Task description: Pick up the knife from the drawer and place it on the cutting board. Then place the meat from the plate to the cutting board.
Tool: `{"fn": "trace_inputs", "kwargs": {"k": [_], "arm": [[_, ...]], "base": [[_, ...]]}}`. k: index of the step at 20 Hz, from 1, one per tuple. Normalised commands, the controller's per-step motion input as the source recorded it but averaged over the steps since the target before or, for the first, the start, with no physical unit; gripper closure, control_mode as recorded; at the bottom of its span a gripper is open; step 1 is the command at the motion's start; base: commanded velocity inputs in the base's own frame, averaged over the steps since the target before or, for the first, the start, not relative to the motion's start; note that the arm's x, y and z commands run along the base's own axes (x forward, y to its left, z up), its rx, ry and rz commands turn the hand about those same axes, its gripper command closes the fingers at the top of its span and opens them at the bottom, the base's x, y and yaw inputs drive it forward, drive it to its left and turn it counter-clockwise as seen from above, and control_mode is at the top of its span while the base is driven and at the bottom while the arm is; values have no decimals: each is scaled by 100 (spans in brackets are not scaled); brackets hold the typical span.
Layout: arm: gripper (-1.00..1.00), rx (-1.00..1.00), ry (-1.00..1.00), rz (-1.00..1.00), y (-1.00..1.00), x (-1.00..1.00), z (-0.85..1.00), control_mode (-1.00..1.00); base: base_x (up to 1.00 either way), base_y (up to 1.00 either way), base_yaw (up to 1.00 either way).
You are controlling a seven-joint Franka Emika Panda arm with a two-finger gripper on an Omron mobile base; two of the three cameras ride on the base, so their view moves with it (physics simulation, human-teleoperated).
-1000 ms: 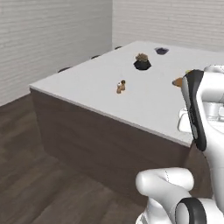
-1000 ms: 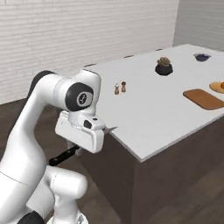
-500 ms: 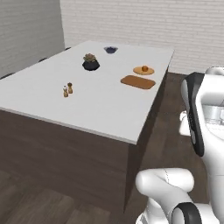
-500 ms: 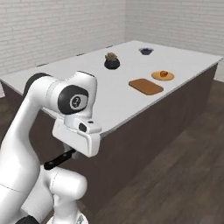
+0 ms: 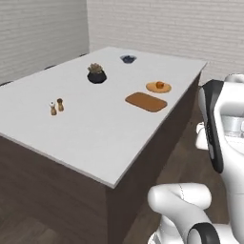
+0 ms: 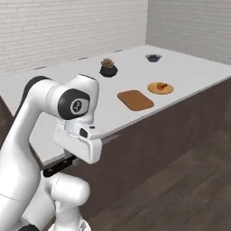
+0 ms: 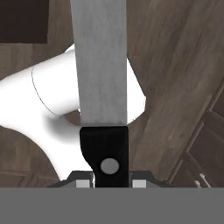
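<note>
— Where do your two base cameras sit?

— Both ride behind the arm and look forward and down over the worktop (image 5: 95, 124). Your left one sees the arm at its right edge, with the worktop running away up and to the right. Your right one sees the arm at its left, the worktop beyond it.

— What do they share?

— The same worktop top: the cutting board (image 5: 146, 101), the plate (image 5: 158, 87), the dark potted plant (image 5: 96, 74) and the blue bowl (image 5: 127, 59), all at middle distance.

— And your hand camera?

— It looks along the gripper (image 7: 109, 183), very close on the knife (image 7: 101, 65), with wooden floor (image 7: 179, 65) far behind.
</note>
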Motion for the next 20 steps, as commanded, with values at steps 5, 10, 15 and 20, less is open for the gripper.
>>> {"fn": "trace_inputs", "kwargs": {"k": [5,10,15,20], "arm": [[100,0,0,0,0,0,0,100],[100,0,0,0,0,0,0,100],[100,0,0,0,0,0,0,100],[100,0,0,0,0,0,0,100]], "base": [[50,-97,41],[32,-99,39],[13,-100,38],[18,-90,43]]}}
